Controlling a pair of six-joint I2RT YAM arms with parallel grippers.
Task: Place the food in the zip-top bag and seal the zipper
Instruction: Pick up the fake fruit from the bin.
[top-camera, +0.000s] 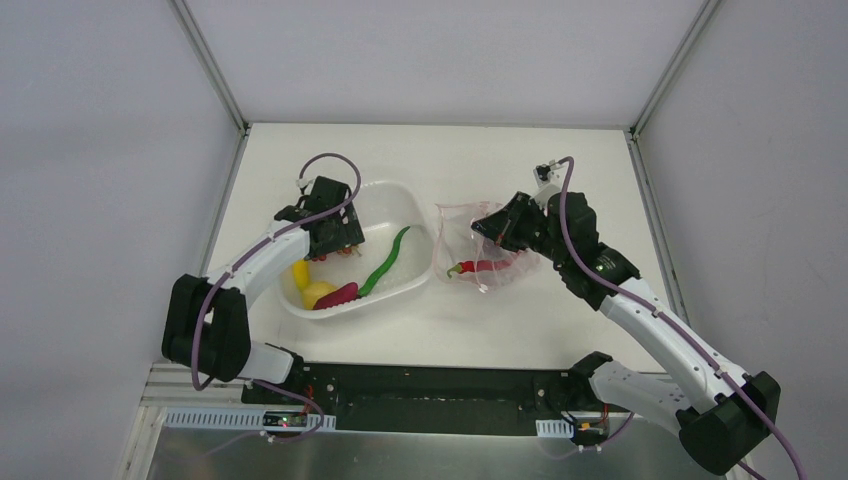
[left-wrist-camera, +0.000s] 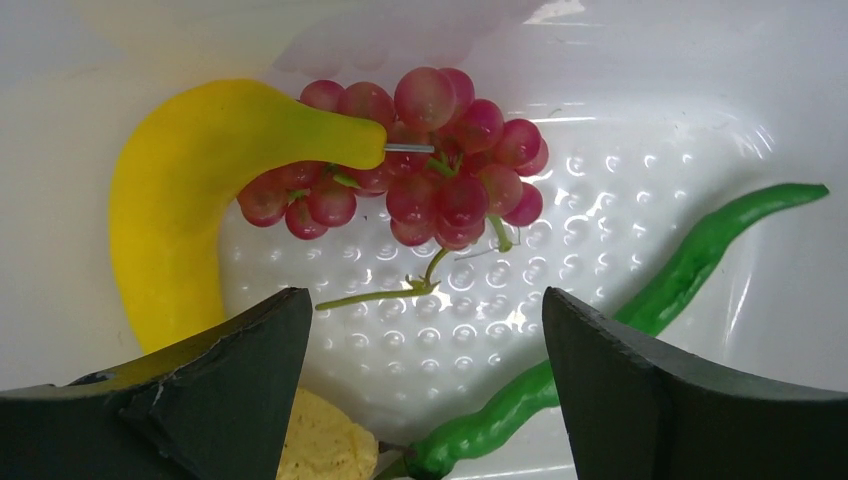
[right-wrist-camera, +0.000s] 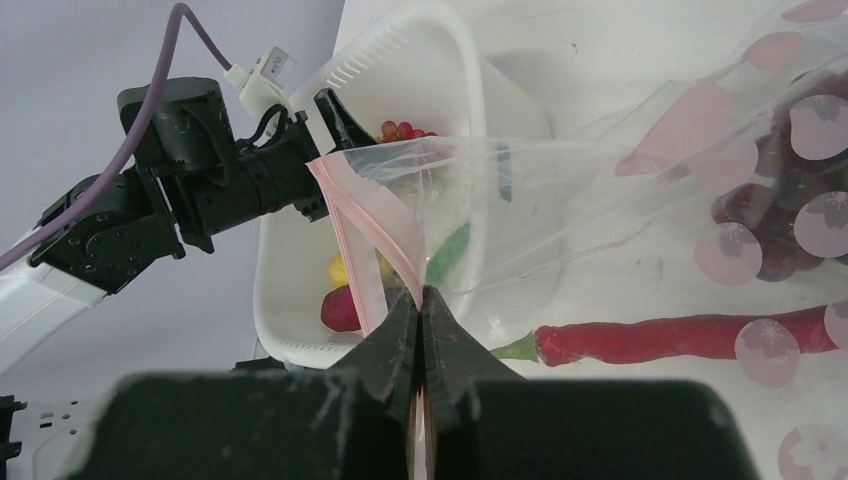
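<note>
Zipper of zip-top bag pinched in right gripper; left gripper spread wide above grape bunch.

The round fruit is half hidden behind a finger and cut by the bottom edge; the red chili runs off the right edge.

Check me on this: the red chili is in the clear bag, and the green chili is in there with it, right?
Not quite. The red chili is in the bag, but the green chili lies in the tub, as the left wrist view shows.
</note>
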